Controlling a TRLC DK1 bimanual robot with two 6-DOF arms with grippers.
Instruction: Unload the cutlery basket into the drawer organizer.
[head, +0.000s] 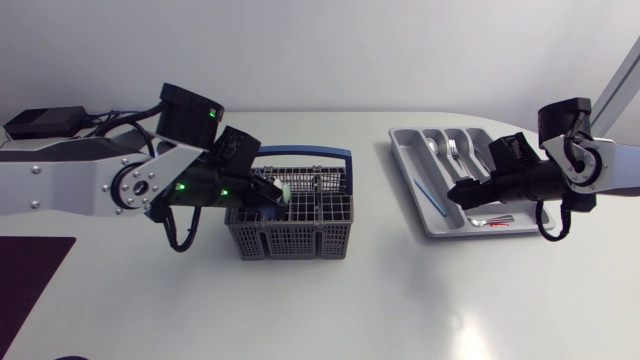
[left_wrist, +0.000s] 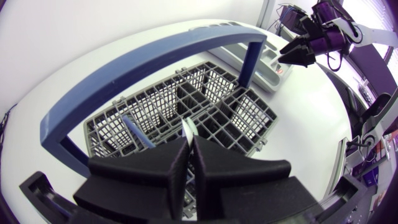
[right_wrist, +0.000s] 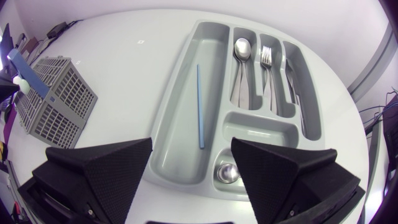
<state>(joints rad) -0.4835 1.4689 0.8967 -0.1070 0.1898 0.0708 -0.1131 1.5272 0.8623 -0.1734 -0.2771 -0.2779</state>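
Observation:
The grey cutlery basket (head: 290, 235) with a blue handle (head: 300, 152) stands mid-table. My left gripper (head: 278, 192) hangs over its left compartments, shut on a thin white utensil (left_wrist: 188, 129) that rises out of the basket (left_wrist: 249, 115). A blue stick (left_wrist: 138, 134) still stands in a cell beside it. The grey drawer organizer (head: 415, 190) lies to the right. It holds a blue stick (right_wrist: 199, 106), spoons (right_wrist: 241, 50), forks (right_wrist: 266, 56) and knives (right_wrist: 295, 93). My right gripper (right_wrist: 189, 168) is open and empty over the organizer's near end.
A black box (head: 40, 122) with cables sits at the back left. A dark mat (head: 25, 280) lies at the front left. Small shiny spoons rest in the organizer's near compartment.

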